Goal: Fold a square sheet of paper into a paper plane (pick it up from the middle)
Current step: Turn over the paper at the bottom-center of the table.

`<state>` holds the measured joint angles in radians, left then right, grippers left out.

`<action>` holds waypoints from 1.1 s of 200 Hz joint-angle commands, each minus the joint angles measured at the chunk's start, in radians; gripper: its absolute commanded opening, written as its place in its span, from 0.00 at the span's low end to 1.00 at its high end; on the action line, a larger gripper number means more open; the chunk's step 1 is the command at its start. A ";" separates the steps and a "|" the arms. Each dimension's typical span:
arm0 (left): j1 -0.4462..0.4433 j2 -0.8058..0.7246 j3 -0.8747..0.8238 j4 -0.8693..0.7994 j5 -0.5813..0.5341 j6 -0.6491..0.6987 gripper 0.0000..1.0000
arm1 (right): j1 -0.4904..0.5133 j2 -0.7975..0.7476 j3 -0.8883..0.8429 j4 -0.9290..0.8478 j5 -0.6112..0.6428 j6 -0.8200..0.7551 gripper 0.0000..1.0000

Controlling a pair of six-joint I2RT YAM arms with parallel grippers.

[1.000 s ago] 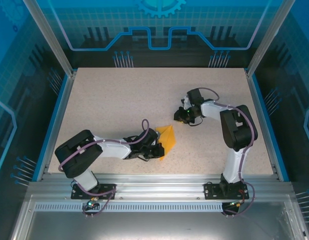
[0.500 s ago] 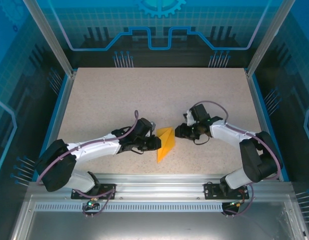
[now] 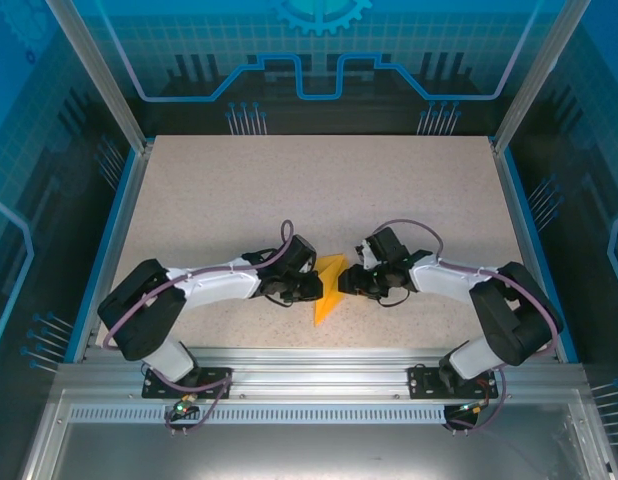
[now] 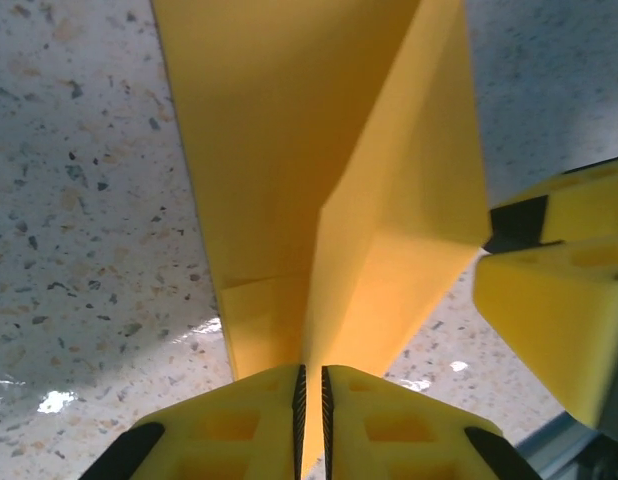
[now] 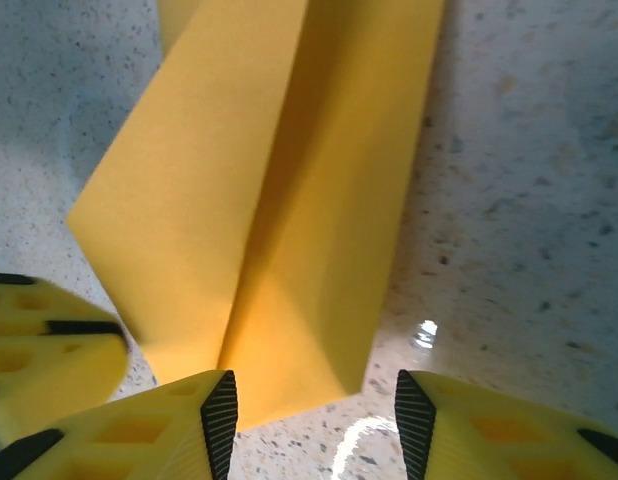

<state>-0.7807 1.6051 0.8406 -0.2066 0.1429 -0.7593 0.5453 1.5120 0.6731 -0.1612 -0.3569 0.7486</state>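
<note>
Plane (image 3: 329, 290) clamped on bench (image 3: 239, 200).
It is pinched by left fingers (image 4: 239, 430) from 9 o'clock; right fingers (image 5: 159, 425) are spread at 3 o'clock.

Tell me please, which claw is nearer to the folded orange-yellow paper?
Left. The left claw is shut on the folded paper, pinching its edge. The right claw stands open at the opposite side, one corner between its jaws, not clamped.
</note>
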 commanded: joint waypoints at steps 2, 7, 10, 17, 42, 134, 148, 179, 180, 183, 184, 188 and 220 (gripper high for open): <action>0.007 0.034 0.022 -0.039 -0.019 0.008 0.15 | 0.028 0.019 -0.016 0.083 -0.044 0.045 0.48; 0.008 0.039 0.019 -0.039 -0.022 0.007 0.15 | 0.033 0.020 -0.016 0.090 -0.047 0.048 0.48; 0.008 0.041 0.019 -0.039 -0.023 0.006 0.15 | 0.036 0.021 -0.015 0.092 -0.048 0.050 0.48; 0.008 0.046 0.015 -0.036 -0.023 0.005 0.15 | 0.040 0.025 -0.014 0.093 -0.046 0.051 0.48; 0.007 0.065 0.005 -0.024 -0.021 0.000 0.15 | 0.049 0.042 -0.012 0.111 -0.051 0.063 0.49; 0.007 0.084 -0.024 0.008 -0.013 -0.018 0.14 | 0.072 0.106 0.017 0.158 -0.046 0.088 0.46; 0.006 0.081 -0.030 0.012 -0.008 -0.022 0.14 | 0.073 0.119 0.017 0.182 -0.055 0.096 0.44; 0.007 0.066 -0.048 0.021 -0.008 -0.030 0.13 | 0.077 0.144 0.030 0.214 -0.070 0.097 0.38; 0.006 0.066 -0.048 0.023 -0.008 -0.029 0.14 | 0.077 0.144 0.031 0.213 -0.070 0.098 0.38; 0.007 0.064 -0.049 0.024 -0.009 -0.030 0.14 | 0.077 0.146 0.031 0.214 -0.070 0.099 0.38; 0.007 0.064 -0.050 0.025 -0.007 -0.031 0.14 | 0.077 0.146 0.031 0.214 -0.069 0.099 0.38; 0.007 0.063 -0.051 0.025 -0.006 -0.031 0.14 | 0.078 0.148 0.032 0.215 -0.068 0.098 0.38; 0.007 0.056 -0.060 0.038 0.001 -0.038 0.14 | 0.079 0.163 0.036 0.241 -0.083 0.095 0.36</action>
<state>-0.7803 1.6722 0.8108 -0.1677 0.1352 -0.7830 0.5972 1.6398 0.6827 0.0170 -0.4088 0.8394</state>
